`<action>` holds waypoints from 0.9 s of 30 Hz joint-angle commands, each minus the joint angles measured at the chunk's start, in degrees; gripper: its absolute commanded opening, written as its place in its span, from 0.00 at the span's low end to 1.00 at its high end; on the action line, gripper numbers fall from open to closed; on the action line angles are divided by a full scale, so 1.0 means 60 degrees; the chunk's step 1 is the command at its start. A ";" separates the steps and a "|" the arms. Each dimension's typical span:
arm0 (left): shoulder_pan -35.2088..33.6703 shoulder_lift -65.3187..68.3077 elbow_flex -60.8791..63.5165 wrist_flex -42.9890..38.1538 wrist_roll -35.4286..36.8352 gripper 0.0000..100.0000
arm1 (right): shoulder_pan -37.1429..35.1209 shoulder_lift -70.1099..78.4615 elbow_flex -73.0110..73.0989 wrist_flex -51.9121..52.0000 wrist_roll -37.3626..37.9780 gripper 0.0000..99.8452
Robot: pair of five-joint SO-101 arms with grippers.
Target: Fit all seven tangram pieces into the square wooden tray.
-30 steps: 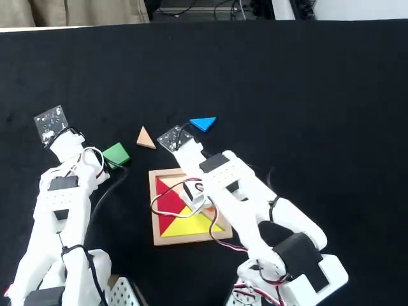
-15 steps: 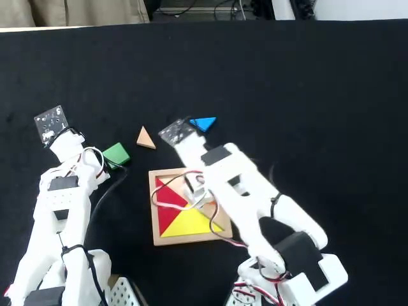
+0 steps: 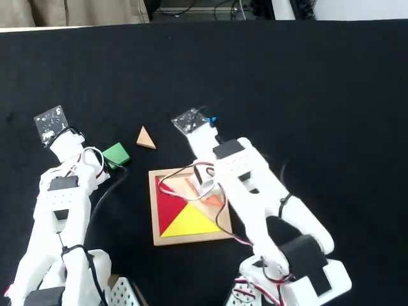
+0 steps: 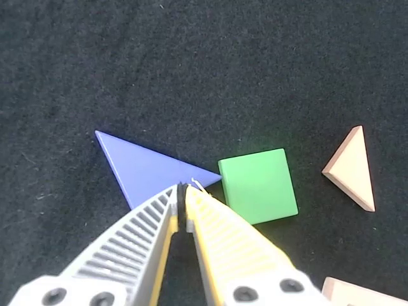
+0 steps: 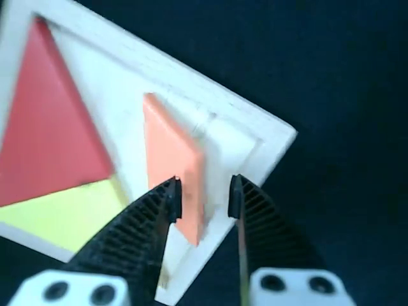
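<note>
Right claw (image 5: 203, 190): jaws apart. One finger sits over the near end of the orange piece (image 5: 172, 150) and the other stands off its side edge. Nothing is pinched, as far as I can see.

The orange piece lies inside the tray (image 5: 252, 122), in the bare part next to the red triangle (image 5: 54, 134) and the yellow triangle (image 5: 70, 213). Its far end is close to the tray wall. I cannot tell whether it lies flat or rides on the rim.

Key relation: the long axis of the orange piece runs roughly in line with the right claw's fingers. The jaws would therefore close across its narrow width. It lies just ahead of and under the claw, offset toward one finger.

Judgement: any nudge to seat the piece should push sideways toward the red triangle, not along its length.

Left claw (image 4: 185, 190): jaws closed, holding nothing. The tips are over the near edge of the blue triangle (image 4: 143, 169), whose point touches or nearly touches the green square (image 4: 258, 185). The tan triangle (image 4: 352, 169) is farther off on the cloth.

In the high view, a small blue triangle (image 3: 212, 119) peeks out by the right arm's wrist.

Judgement: the left arm is nearer to the blue triangle and the green square. The right arm is nearer to the tray.
</note>
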 commanded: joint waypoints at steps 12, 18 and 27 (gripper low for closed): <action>0.0359 -0.0190 -0.0066 -0.0088 0.0000 0.03 | -0.0322 0.1297 -0.1062 -0.0278 0.0132 0.13; 0.0359 -0.0190 -0.0066 -0.0103 0.0000 0.03 | -0.0337 0.1048 -0.0930 0.0264 0.0923 0.05; 0.0344 -0.0190 -0.0066 -0.0088 0.0000 0.03 | -0.0322 0.1033 -0.0593 0.1084 0.1392 0.05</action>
